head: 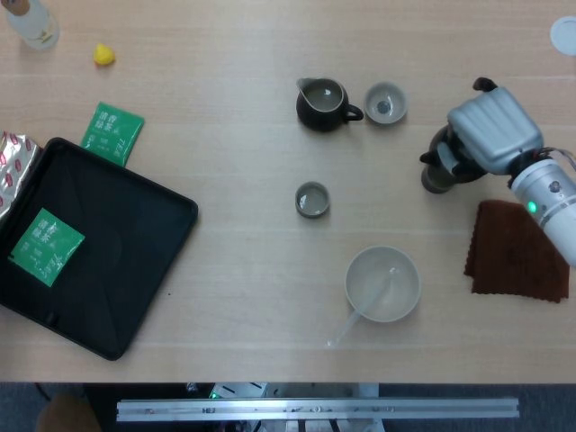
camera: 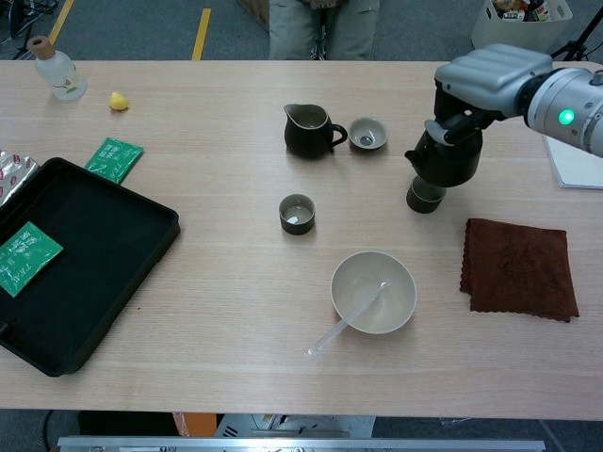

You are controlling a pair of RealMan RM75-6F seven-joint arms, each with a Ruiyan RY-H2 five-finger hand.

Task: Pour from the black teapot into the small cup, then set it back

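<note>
My right hand (head: pixel 493 132) (camera: pixel 488 79) grips the black teapot (head: pixel 446 158) (camera: pixel 443 156) from above and holds it off the table at the right, spout pointing left. Directly under the pot, a dark small cup (camera: pixel 425 198) is partly covered by it; the head view shows only the cup's edge (head: pixel 436 184). A second small cup (head: pixel 312 199) (camera: pixel 297 213) stands in the middle of the table. A third one (head: pixel 385 102) (camera: pixel 367 134) stands beside the black pitcher (head: pixel 322 102) (camera: pixel 309 129). My left hand shows in neither view.
A pale bowl (head: pixel 400 302) (camera: pixel 396 314) with a clear spoon sits near the front. A brown cloth (head: pixel 517 250) (camera: pixel 519 266) lies at the right. The black tray (head: pixel 117 234) (camera: pixel 104 245) with a green packet fills the left; a bottle (camera: pixel 55 70) stands far left.
</note>
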